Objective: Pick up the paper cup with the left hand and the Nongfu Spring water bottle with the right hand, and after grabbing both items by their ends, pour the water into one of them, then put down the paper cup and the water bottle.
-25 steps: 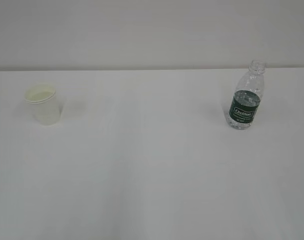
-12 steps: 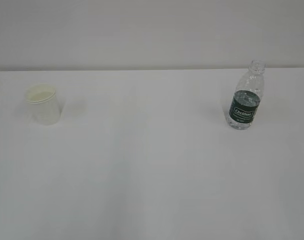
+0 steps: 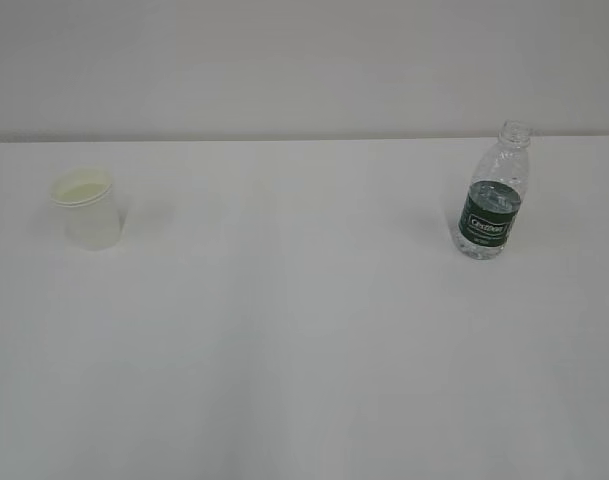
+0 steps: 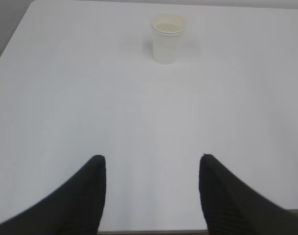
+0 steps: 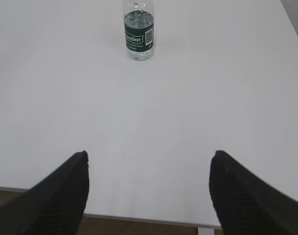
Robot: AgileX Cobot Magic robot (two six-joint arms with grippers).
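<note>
The white worktop (image 3: 304, 330) fills all three views and carries two items, set well apart.

The right gripper (image 5: 149, 161) is over the near edge of the worktop, jaws spread wide with nothing between them. The left gripper (image 4: 151, 164) is likewise at the near edge, jaws apart and released, grasping nothing.

The C'estbon water bottle (image 3: 493, 195) stands upright at the right rear of the worktop, uncapped, its dark green label facing forward. In the right wrist view it stands far ahead of the jaws, slightly left of centre.

The paper cup (image 3: 85, 208) stands upright at the left rear, mouth upward. In the left wrist view it stands far ahead of the jaws, near centre.
</note>
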